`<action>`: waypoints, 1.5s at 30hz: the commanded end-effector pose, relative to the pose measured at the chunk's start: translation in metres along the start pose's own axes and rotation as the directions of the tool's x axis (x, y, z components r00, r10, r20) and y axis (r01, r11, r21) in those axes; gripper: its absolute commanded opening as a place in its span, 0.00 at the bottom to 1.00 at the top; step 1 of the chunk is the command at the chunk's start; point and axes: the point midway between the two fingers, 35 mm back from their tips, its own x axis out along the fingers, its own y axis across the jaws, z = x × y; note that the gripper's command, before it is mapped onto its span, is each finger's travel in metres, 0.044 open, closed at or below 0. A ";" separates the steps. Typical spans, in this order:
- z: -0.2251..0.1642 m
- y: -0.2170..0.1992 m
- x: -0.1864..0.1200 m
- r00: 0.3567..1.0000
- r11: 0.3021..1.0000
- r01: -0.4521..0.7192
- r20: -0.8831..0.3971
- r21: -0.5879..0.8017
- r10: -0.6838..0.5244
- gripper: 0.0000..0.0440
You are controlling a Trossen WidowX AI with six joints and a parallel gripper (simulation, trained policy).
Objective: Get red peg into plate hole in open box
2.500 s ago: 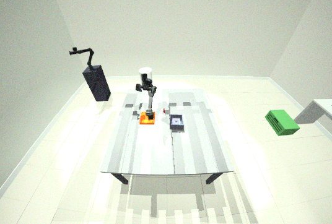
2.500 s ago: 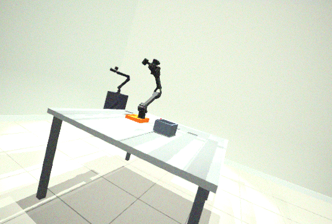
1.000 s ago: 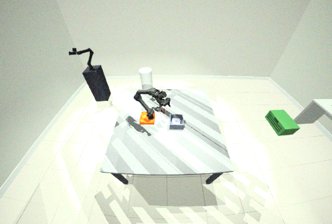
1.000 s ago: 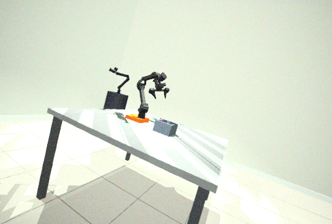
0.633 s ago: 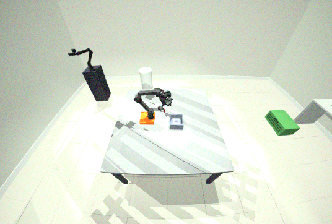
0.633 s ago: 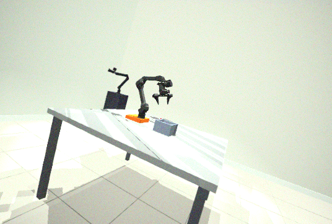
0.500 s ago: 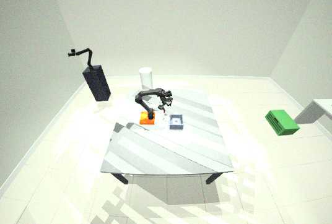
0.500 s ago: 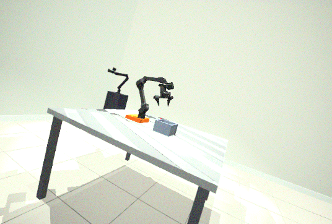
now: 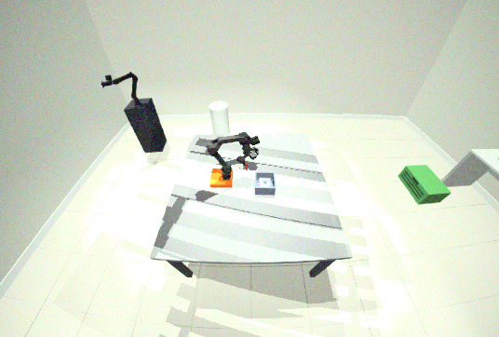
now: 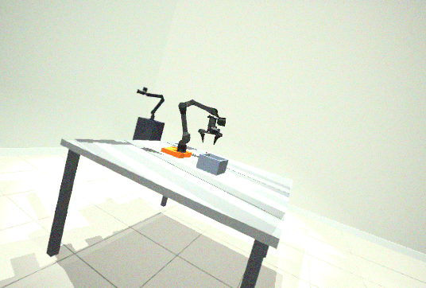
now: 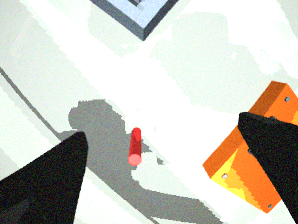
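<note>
The red peg (image 9: pixel 247 167) (image 11: pixel 135 150) stands upright on the table; in the exterior view only its red tip (image 10: pixel 206 153) shows above the box's far rim. My gripper (image 10: pixel 209 143) (image 11: pixel 165 129) is open and empty, pointing down above the table. In the wrist view the peg is between the two spread fingers, nearer the left one and well below them. The open blue-grey box (image 9: pixel 265 191) (image 10: pixel 210 164) stands beside the peg; only its corner (image 11: pixel 143 31) shows at the top of the wrist view. In the top view a pale plate with a small hole shows at its bottom.
The orange base (image 9: pixel 217 181) (image 10: pixel 171 151) (image 11: pixel 257 177) under my arm is close to the peg and box. A white cylinder (image 9: pixel 220 118) stands behind the table. A second arm stands on a dark pedestal (image 9: pixel 148 128) (image 10: pixel 148 129). A green box (image 9: pixel 425 183) is far right.
</note>
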 end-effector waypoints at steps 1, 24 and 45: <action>-0.015 0.003 0.016 0.999 0.999 0.044 -0.017 0.014 -0.043 1.00; -0.063 0.023 0.119 0.999 0.995 0.009 -0.038 0.096 -0.005 0.99; -0.071 0.017 0.129 0.989 0.993 0.038 -0.145 0.113 -0.022 0.00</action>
